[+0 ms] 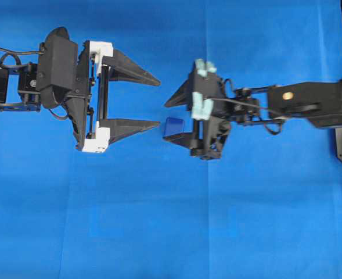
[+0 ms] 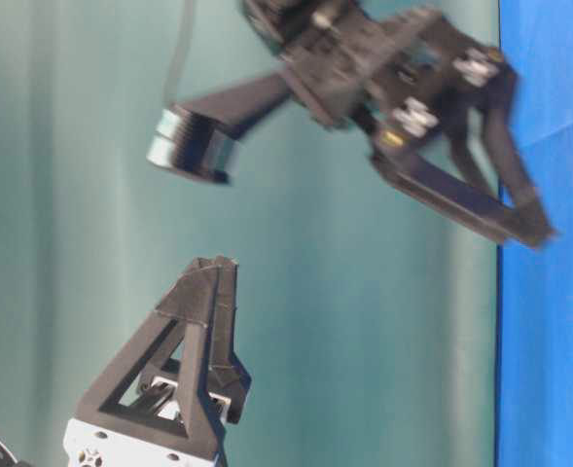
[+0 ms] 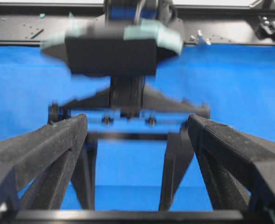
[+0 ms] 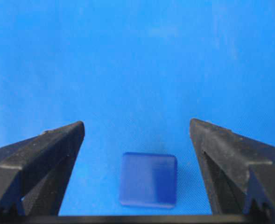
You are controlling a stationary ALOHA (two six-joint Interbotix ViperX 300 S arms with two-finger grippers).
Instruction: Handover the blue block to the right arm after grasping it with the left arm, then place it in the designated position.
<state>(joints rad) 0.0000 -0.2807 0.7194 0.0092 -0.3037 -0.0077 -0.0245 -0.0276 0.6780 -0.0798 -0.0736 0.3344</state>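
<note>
While the blue block [image 4: 148,179] lies on the blue cloth [image 1: 171,232] near the middle of the table, well away from every edge, the right gripper [image 1: 164,120] stands over it with its 2 black fingers spread wide. In the right wrist view the block sits flat on the cloth between those fingers [image 4: 44,154], with clear cloth showing on both sides of it, so neither finger touches it and nothing is held. From overhead the block [image 1: 173,127] shows just beside the lower finger of the mint-green gripper, partly under it.

The left gripper [image 1: 159,102], with its white parts, faces the right one from the left side of the table, and its 2 fingers are parted about as wide as they go. Its lower fingertip is high above the table, well above the block's level. It grips nothing. In the left wrist view its 2 fingers [image 3: 44,149] frame the blurred right gripper [image 3: 128,205] ahead.
</note>
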